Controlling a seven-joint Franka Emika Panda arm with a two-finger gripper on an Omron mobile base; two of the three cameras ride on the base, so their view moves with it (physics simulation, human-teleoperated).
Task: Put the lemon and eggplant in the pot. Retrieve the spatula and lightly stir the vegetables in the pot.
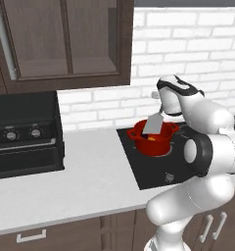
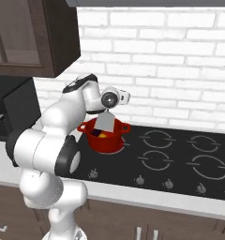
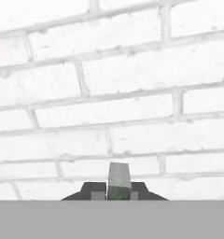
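The red pot (image 1: 161,143) (image 2: 109,143) stands on the left burner of the black cooktop. Inside it a bit of the yellow lemon (image 1: 152,138) (image 2: 102,135) shows, with a dark shape beside it that may be the eggplant (image 2: 98,133). My gripper (image 1: 161,110) (image 2: 108,111) hovers just above the pot, pointing toward the brick wall, shut on the spatula. The spatula's grey blade (image 1: 152,125) (image 2: 104,123) hangs down into the pot's mouth. In the hand view, the spatula's grey handle (image 3: 118,181) sticks up between the finger tips.
The black cooktop (image 2: 180,159) stretches to the right of the pot, with knobs (image 2: 140,180) along its front edge. A dark oven-like appliance (image 1: 24,135) sits on the counter at the left, under wooden cabinets (image 1: 65,39). White brick wall (image 3: 109,93) close behind.
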